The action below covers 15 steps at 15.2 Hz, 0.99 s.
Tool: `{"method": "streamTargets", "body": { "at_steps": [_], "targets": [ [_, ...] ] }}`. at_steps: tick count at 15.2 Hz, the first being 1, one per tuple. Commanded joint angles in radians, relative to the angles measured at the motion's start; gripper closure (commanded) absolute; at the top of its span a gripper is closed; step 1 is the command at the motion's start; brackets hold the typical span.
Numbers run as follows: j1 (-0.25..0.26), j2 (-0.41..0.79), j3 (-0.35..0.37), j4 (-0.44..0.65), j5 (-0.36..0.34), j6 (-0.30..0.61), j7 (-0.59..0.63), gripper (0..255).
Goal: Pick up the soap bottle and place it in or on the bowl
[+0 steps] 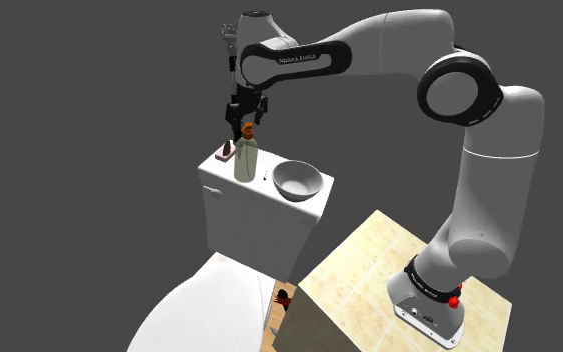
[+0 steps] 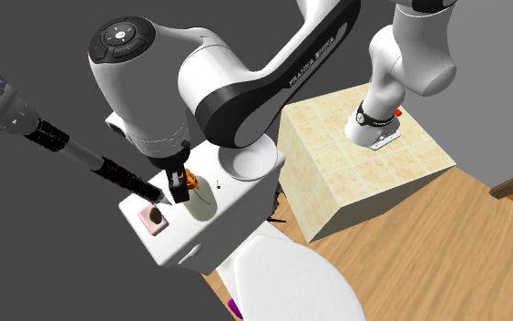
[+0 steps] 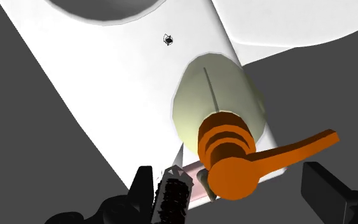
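The step in hand is the approach for the grasp: the all-black two-finger gripper (image 1: 245, 120) hangs directly over the pale green soap bottle (image 1: 246, 160) with its orange pump head (image 3: 231, 159). The bottle stands upright on the flat white lid of a toilet tank (image 1: 231, 186). In the wrist view the two fingers (image 3: 142, 191) stand wide apart on either side of the pump and touch nothing, so the bottle is not yet held. The next move, as I judge it, calls for a straight descent until the fingers flank the neck or the shoulder of the bottle, and then a firm close. The orange spout juts out towards one finger and could be knocked on the way down. The round, pale grey bowl (image 1: 297, 180) sits on the same lid, just beside the bottle on the shoulder view's right, and looks empty, so the carry should be short. On the bottle's other side lies a small pink dish (image 2: 154, 219) with a dark lump in it.
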Motion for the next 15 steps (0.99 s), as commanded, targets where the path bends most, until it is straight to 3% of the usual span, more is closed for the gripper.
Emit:
{"method": "streamTargets", "body": {
  "at_steps": [1, 8, 9, 15],
  "targets": [
    [0.001, 0.007, 0.0, -0.015, -0.002, 0.022, 0.004, 0],
    [0.001, 0.007, 0.0, -0.015, -0.002, 0.021, 0.003, 0],
    [0.001, 0.007, 0.0, -0.015, -0.002, 0.021, 0.003, 255],
    [0.001, 0.007, 0.0, -0.015, -0.002, 0.021, 0.004, 255]
  ]
}}
